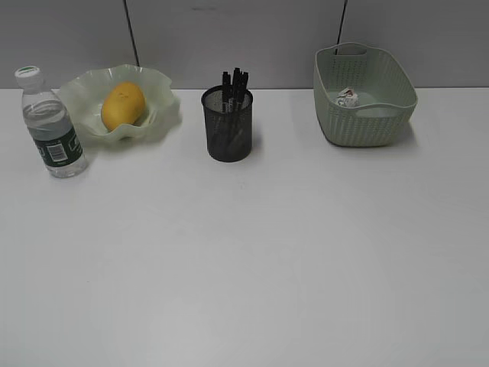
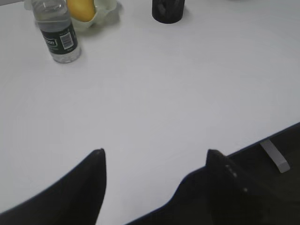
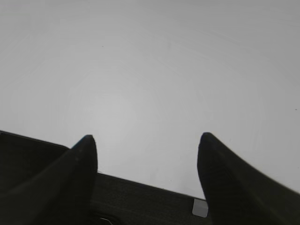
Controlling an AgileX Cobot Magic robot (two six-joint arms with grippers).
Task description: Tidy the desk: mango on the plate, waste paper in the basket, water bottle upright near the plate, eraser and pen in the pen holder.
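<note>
Exterior view only: basket (image 1: 365,95) at far right of the bench (image 1: 252,252), waste paper (image 1: 348,97) inside; neither arm visible there. Left gripper (image 2: 154,157): fingers (image 2: 93,180) wide, empty, over the bench's near edge; right gripper (image 3: 146,143): likewise. Plate (image 1: 157,107): mango (image 1: 123,105) in it; water bottle (image 1: 50,124) upright just beside; pen holder (image 1: 227,124): dark pens (image 1: 234,86) standing inside.

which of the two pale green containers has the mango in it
The wavy-rimmed plate at the left, beside the water bottle, holds the mango; the woven-look basket holds crumpled paper.
</note>
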